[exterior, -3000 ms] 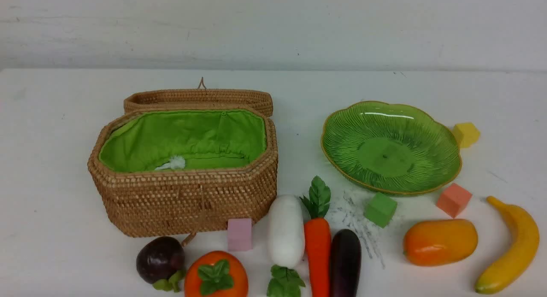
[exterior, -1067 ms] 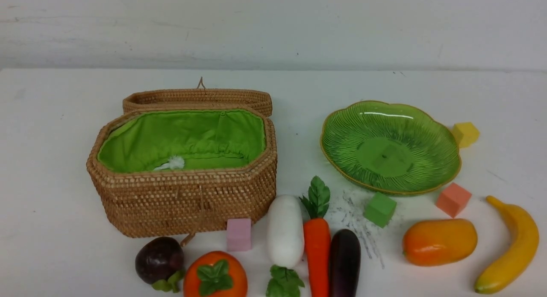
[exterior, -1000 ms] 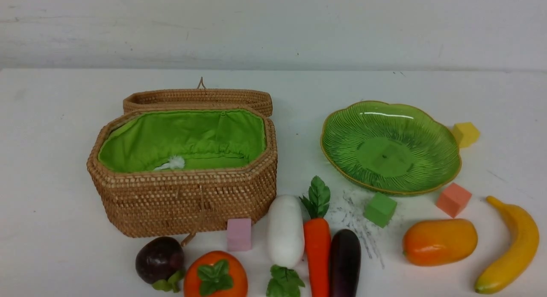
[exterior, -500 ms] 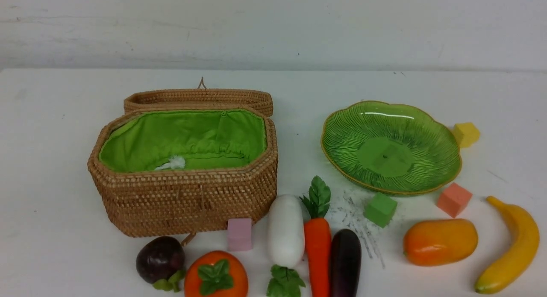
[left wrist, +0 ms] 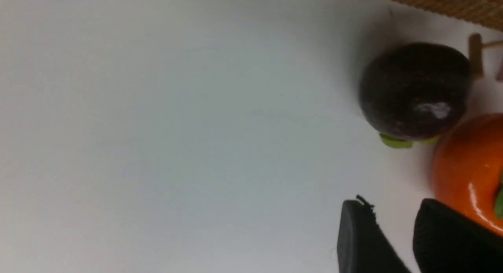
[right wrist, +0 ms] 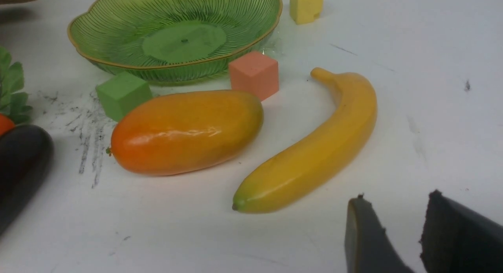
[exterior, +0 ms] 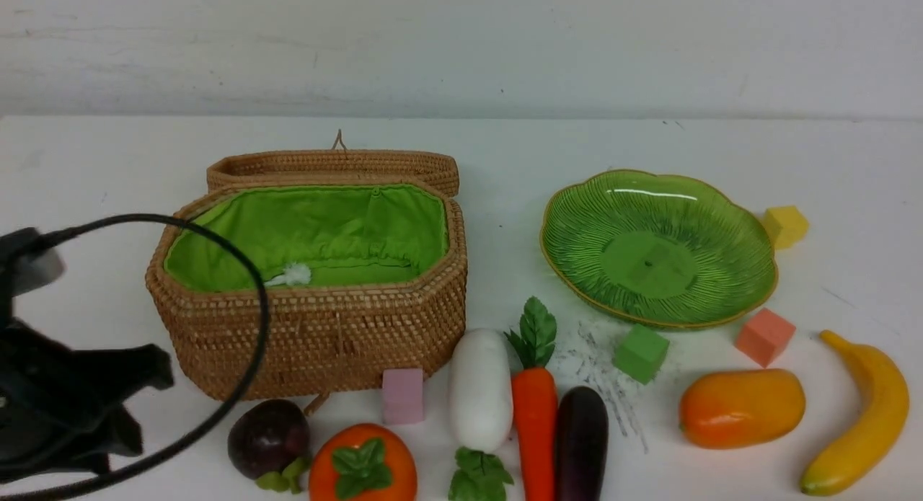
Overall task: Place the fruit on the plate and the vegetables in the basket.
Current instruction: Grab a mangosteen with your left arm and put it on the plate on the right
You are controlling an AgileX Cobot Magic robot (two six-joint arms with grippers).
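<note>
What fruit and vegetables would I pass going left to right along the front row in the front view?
Dark purple round mangosteen, orange persimmon with green cap, white radish, orange carrot, glossy purple eggplant, orange oblong mango, yellow curved banana.

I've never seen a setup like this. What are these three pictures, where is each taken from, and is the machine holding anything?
It is a robot with two arms. The wide picture looks forward from between the arms; the black bulk with a cable at its left is the left arm. The other two come from cameras on the wrists: the dark prongs are the left fingers and the right fingers, which do the grasping; they stand apart, holding nothing. On the table stand an open wicker basket and a green plate, both without food. Around them lie a toy mangosteen, persimmon, radish, carrot, eggplant, mango, banana and foam cubes.
</note>
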